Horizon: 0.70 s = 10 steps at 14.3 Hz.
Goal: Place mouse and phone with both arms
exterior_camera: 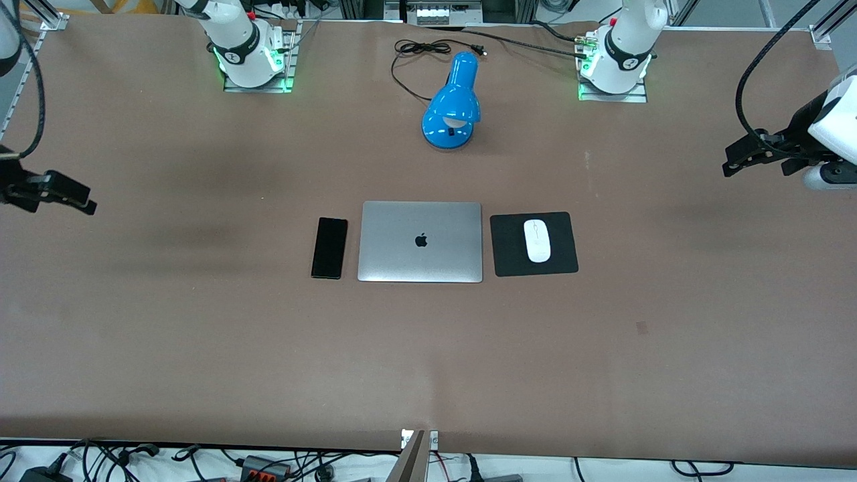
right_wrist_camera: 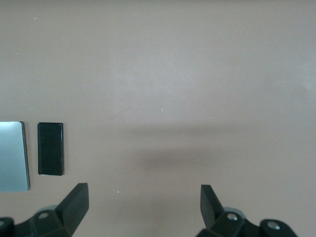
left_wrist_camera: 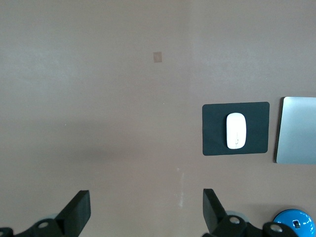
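Observation:
The white mouse [exterior_camera: 537, 240] lies on a black square pad [exterior_camera: 533, 244] beside the closed silver laptop [exterior_camera: 420, 242], on the side toward the left arm's end; it also shows in the left wrist view [left_wrist_camera: 236, 130]. The black phone [exterior_camera: 329, 247] lies flat beside the laptop toward the right arm's end; it also shows in the right wrist view [right_wrist_camera: 51, 148]. My left gripper [left_wrist_camera: 146, 210] is open and empty, held high over bare table at the left arm's end [exterior_camera: 736, 161]. My right gripper [right_wrist_camera: 144, 205] is open and empty, high over the right arm's end [exterior_camera: 80, 201].
A blue desk lamp [exterior_camera: 452, 107] lies farther from the front camera than the laptop, its black cord [exterior_camera: 418, 50] trailing toward the arm bases. The brown table [exterior_camera: 201, 348] stretches wide around the laptop group. A small dark patch [exterior_camera: 642, 327] marks the table.

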Motion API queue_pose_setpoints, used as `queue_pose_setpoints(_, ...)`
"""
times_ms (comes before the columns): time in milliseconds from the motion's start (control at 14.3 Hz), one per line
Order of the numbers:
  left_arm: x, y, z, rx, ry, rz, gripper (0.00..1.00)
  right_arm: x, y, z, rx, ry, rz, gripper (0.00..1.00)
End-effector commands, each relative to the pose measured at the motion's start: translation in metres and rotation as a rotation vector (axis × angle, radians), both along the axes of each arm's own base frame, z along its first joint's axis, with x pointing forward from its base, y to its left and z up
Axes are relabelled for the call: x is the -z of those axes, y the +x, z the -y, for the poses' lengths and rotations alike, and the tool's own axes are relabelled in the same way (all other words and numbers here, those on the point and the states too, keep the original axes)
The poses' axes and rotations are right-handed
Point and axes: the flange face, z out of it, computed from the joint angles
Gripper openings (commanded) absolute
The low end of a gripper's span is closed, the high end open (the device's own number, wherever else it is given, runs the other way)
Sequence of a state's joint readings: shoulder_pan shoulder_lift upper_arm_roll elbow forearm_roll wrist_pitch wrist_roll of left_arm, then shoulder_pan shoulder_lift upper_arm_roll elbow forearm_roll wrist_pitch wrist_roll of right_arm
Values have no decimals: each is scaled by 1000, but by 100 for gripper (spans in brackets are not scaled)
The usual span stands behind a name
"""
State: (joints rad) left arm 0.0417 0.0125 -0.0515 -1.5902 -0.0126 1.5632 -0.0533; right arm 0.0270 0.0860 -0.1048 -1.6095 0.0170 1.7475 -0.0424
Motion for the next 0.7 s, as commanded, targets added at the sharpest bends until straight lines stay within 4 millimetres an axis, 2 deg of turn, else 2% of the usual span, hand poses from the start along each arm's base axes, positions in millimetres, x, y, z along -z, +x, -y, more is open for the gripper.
queue_pose_setpoints(0, -4, 3, -1, 3, 2, -14, 100, 7, -32, -1, -20, -4, 15, 100)
queue_pose_setpoints(210, -5, 3, 1, 6, 4, -13, 100, 5, -20, 2, -2, 2, 23, 100)
queue_pose_setpoints(629, -4, 3, 7, 18, 1, -14, 100, 0, -22, -2, -4, 2, 18, 100)
